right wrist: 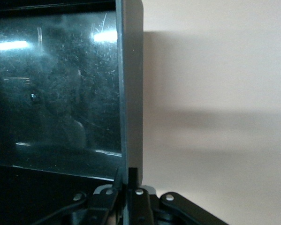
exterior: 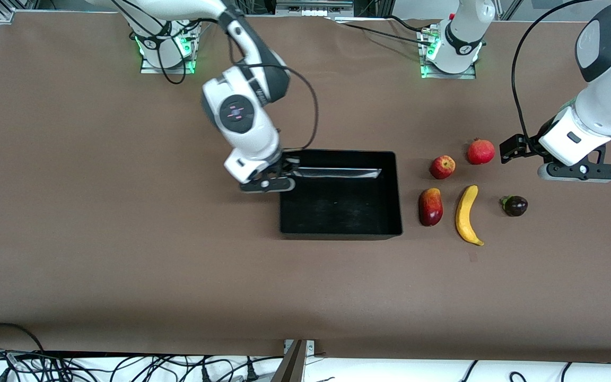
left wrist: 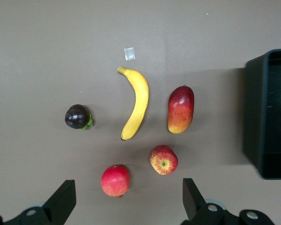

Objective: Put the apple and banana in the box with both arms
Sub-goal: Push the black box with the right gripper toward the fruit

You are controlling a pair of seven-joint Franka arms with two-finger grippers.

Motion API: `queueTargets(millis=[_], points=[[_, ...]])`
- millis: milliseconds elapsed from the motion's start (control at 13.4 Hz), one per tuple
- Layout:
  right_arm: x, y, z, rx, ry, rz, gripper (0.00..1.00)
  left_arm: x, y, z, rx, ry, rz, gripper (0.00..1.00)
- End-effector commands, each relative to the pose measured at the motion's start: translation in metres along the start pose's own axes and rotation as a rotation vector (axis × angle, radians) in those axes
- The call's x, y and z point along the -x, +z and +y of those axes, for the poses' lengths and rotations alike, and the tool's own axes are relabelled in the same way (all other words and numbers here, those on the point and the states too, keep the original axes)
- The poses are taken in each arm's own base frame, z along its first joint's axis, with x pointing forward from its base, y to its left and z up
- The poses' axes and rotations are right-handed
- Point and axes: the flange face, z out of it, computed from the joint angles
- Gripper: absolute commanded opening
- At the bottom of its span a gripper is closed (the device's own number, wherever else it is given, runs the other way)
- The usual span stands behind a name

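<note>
Start at the right arm's end of the table: your right gripper [exterior: 279,174] is clamped on the wall of the box [exterior: 390,191] at the corner nearest its own base, and the right wrist view shows that rim [right wrist: 129,93] pinched between the 2 fingers. The box holds no fruit.

Toward the left arm's end, bare brown table [exterior: 125,265] separates the box from 5 fruits. The mango [exterior: 430,207] lies closest to the box, the apple [exterior: 442,167] just farther from the front camera than it, the banana [exterior: 467,214] beside the mango, then the red crowned fruit [exterior: 480,152] and the dark purple fruit [exterior: 515,206].

Your left gripper [left wrist: 126,204] hangs above these fruits with jaws spread wide, gripping nothing; apple [left wrist: 163,160] and banana [left wrist: 136,102] lie apart from each other
</note>
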Motion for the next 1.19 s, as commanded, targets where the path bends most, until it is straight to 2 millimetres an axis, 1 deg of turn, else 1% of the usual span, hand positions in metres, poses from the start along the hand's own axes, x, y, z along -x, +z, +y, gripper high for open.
queueTargets(millis=[0,149,224,299,373,448,522,597,672,821,896,970,1045,1119], points=[[-0.005,0.014,-0.024,-0.056,0.069,0.064,0.00,-0.004,-0.004,0.001,-0.021,0.026,0.008,1.00],[-0.003,0.033,-0.030,-0.067,0.070,0.079,0.00,-0.004,-0.004,0.000,-0.022,0.024,0.005,1.00],[0.005,0.045,-0.039,-0.079,0.064,0.077,0.00,-0.005,-0.003,0.000,-0.022,0.022,0.003,1.00],[0.005,0.053,-0.042,-0.089,0.063,0.089,0.00,-0.005,-0.002,0.004,-0.022,0.029,0.002,1.00],[0.004,0.061,-0.043,-0.098,0.058,0.103,0.00,-0.005,-0.002,0.009,-0.025,0.037,0.003,1.00],[0.005,0.066,-0.044,-0.101,0.050,0.110,0.00,-0.008,0.003,0.009,-0.043,0.044,-0.004,1.00],[0.006,0.071,-0.045,-0.100,0.047,0.110,0.00,-0.011,-0.002,0.005,-0.059,0.044,0.009,1.00],[0.013,0.076,-0.052,-0.098,0.036,0.108,0.00,-0.015,0.001,0.002,-0.060,0.043,0.003,1.00],[0.016,0.077,-0.056,-0.099,0.028,0.107,0.00,-0.017,0.011,0.004,-0.059,0.049,-0.026,1.00],[0.017,0.077,-0.057,-0.101,0.031,0.106,0.00,-0.016,0.033,0.013,-0.062,0.063,-0.111,1.00],[0.018,0.077,-0.058,-0.099,0.026,0.107,0.00,-0.013,0.051,0.014,-0.065,0.069,-0.190,1.00],[0.020,0.078,-0.061,-0.098,0.020,0.107,0.06,-0.008,0.061,0.013,-0.058,0.067,-0.255,1.00],[0.021,0.075,-0.062,-0.101,0.017,0.108,0.22,-0.005,0.069,0.013,-0.056,0.068,-0.282,1.00],[0.020,0.072,-0.062,-0.104,0.020,0.110,0.60,-0.004,0.075,0.012,-0.054,0.067,-0.293,1.00]])
